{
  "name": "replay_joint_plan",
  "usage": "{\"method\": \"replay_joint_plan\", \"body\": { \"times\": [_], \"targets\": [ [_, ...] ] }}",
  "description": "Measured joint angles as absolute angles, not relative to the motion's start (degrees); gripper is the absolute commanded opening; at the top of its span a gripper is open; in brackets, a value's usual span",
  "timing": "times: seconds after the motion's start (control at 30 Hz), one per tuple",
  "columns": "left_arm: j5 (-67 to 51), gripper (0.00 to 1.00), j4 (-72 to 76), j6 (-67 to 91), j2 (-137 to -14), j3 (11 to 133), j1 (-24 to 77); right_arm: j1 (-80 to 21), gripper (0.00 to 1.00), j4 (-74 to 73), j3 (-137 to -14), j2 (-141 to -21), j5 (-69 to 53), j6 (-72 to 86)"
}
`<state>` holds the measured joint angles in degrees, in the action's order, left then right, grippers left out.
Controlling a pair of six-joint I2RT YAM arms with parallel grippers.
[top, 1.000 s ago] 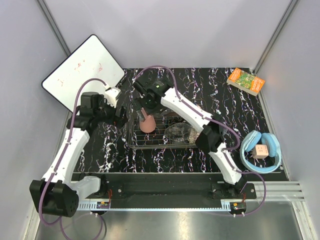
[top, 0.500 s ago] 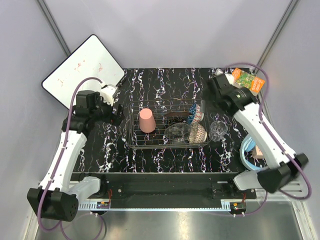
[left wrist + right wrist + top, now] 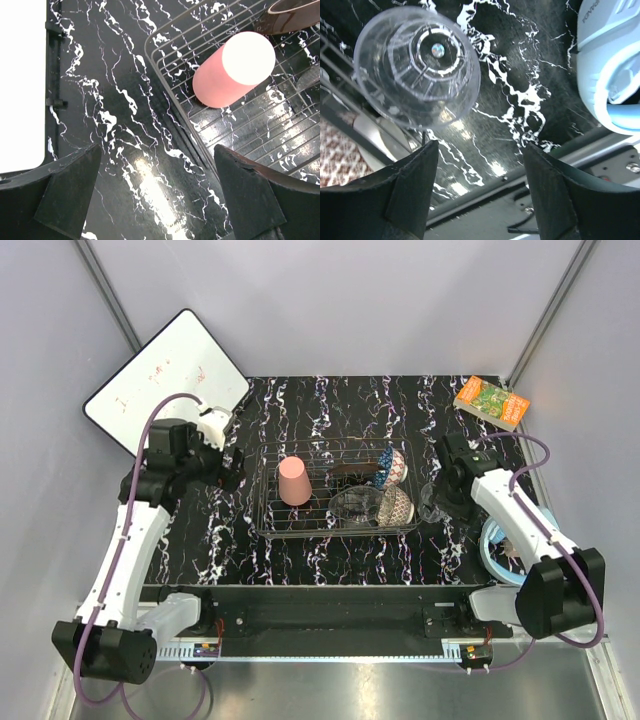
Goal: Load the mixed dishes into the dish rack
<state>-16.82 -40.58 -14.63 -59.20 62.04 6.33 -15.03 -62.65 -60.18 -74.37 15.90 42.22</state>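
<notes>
So the surface (image 3: 330, 400) is black fake-marble stuff with white veins all over it, pretty glossy, you can see lights glaring off it in the close-ups. There's a white board (image 3: 165, 380) at the far left corner, turned diamond-wise and hanging out past the edge, with a few faint red scribbles on it that I can't read. A green-orange book (image 3: 491, 402) lies flat at the far right corner, a bit skewed. Light blue headphones (image 3: 592, 80) sit by the right edge toward the near corner, mostly covered from above. Plain grey walls (image 3: 350, 300) all round, and a metal rail (image 3: 330, 645) along the near edge.
</notes>
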Motion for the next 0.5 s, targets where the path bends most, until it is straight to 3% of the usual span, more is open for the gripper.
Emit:
{"method": "replay_joint_plan", "body": {
  "times": [0.37,0.5],
  "targets": [
    [-15.9,0.99,-43.0,-15.1,-56.7,62.7,6.3,-11.6,0.69,-53.1,-56.5,-75.2,13.7,44.9],
    [-15.8,0.99,-44.0,-15.2,-56.2,62.7,6.3,-11.3,0.72,-50.6,-56.2,-75.7,12.6,45.2]
  ]
}}
